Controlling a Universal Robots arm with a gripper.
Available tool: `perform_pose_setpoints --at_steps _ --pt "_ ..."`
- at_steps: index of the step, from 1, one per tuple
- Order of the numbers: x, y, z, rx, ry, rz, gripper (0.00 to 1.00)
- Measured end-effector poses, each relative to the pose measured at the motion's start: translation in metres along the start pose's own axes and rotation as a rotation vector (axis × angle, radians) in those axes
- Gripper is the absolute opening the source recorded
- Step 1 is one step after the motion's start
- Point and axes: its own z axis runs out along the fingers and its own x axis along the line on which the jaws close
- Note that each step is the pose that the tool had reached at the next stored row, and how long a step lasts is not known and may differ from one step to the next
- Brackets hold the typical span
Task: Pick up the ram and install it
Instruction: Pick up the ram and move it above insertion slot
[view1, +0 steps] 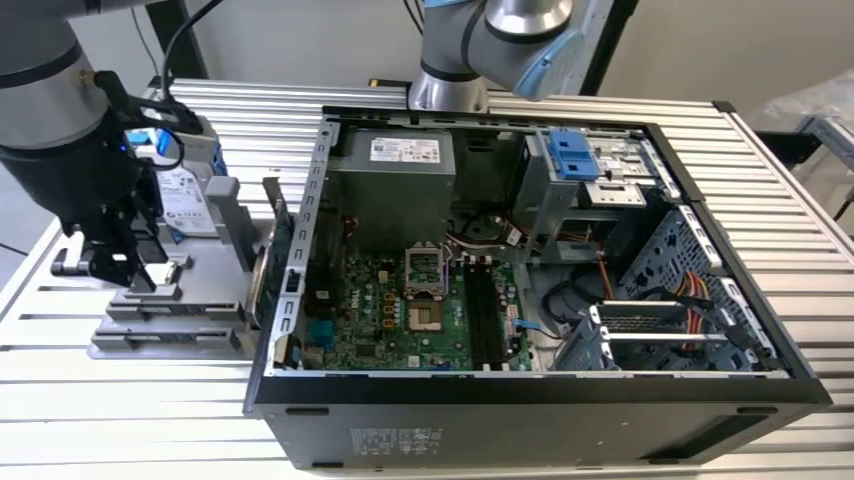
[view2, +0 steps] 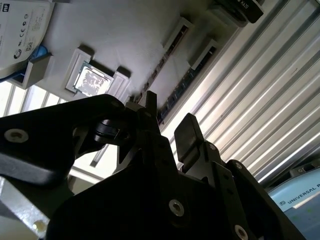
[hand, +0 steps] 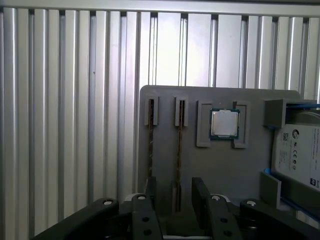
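— State of the pincer (hand: 176, 192)?
— Spread apart over the grey holder (hand: 245, 170), one finger either side of the ram (hand: 178, 145).
— Place of the ram?
— On edge in its slot, near the holder's edge opposite the hard drive (hand: 297, 155).

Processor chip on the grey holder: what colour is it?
The processor chip is silver, seen best in the first wrist view.

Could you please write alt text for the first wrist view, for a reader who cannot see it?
The open gripper hangs over a grey holder on a ribbed metal table, with one ram stick lined up between its fingers. A second stick, a processor chip and a hard drive also sit in the holder.
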Motion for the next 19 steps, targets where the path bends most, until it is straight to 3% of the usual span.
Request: perform_pose_setpoints --at_steps 19 --pt "0.0 -0.0002 0.0086 0.0009 0.0 0.0 1.0"
